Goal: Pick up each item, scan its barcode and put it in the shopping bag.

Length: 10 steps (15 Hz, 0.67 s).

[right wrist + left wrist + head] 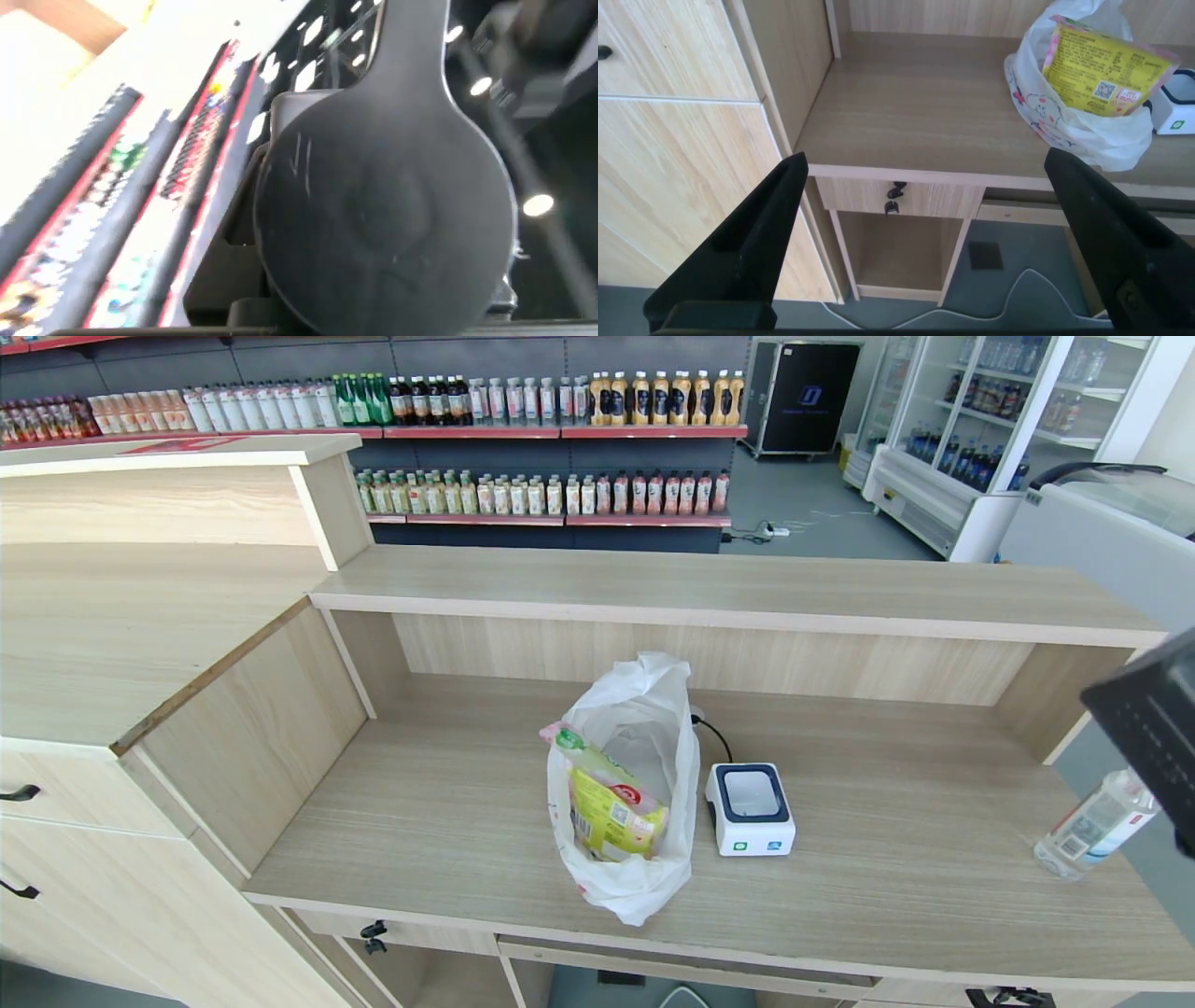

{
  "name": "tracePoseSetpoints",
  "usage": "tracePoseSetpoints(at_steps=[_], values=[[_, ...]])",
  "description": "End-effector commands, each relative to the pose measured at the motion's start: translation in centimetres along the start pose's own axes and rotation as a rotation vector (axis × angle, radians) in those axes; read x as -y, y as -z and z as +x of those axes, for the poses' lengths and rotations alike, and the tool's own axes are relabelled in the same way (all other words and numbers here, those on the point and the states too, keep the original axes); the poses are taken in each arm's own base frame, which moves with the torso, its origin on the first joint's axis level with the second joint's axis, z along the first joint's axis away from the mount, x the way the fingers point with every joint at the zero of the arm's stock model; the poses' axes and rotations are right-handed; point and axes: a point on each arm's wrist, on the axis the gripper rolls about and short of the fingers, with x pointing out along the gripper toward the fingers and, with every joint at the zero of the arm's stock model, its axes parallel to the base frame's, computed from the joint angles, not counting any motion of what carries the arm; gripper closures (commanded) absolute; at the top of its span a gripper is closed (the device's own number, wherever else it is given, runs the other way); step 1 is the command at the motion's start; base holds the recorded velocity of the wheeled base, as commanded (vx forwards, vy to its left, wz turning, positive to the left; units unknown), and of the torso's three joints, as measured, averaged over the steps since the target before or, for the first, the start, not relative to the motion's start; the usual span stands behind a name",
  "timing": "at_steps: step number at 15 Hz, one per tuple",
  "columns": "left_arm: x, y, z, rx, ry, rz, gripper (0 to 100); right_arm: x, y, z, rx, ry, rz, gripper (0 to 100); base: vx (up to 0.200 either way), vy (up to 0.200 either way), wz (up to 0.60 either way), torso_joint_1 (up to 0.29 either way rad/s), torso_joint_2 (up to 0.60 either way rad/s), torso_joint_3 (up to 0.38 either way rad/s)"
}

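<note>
Left of the bag the counter lies bare as far as the side panel, which walls off that end. Just right of the bag stands the scanner, its cable running back behind the bag; beyond it the top is open out to a bottle far right of the bag, near the right edge. Behind the bag a back wall rises to a shelf, the bag's mouth faces up, and a packet fills its left side.
</note>
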Motion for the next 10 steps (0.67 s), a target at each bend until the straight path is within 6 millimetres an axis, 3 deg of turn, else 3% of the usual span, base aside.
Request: tracePoseSetpoints(at_steps=[1, 3, 5, 7, 10], values=[[0.0, 0.0, 0.0, -0.001, 0.001, 0.000, 0, 0.1, 5.4, -1.0, -0.256, -0.153, 0.238, 100, 0.000, 0.000, 0.00, 0.000, 0.00, 0.000], [0.0, 0.0, 0.0, -0.001, 0.001, 0.000, 0, -0.1, 7.1, -2.3, -0.494, -0.229, 0.448, 100, 0.000, 0.000, 0.00, 0.000, 0.00, 0.000], [0.0, 0.0, 0.0, -0.001, 0.001, 0.000, 0, -0.9, 7.0, -3.7, -0.828, -0.239, 0.872, 100, 0.000, 0.000, 0.00, 0.000, 0.00, 0.000], [0.0, 0.0, 0.0, -0.001, 0.001, 0.000, 0, -2.1, 5.6, -4.7, -1.120, -0.283, 1.222, 100, 0.000, 0.000, 0.00, 0.000, 0.00, 0.000], [0.0, 0.0, 0.0, -0.001, -0.001, 0.000, 0, -2.5, 3.0, -4.9, -1.275, -0.243, 1.680, 100, 0.000, 0.000, 0.00, 0.000, 0.00, 0.000]])
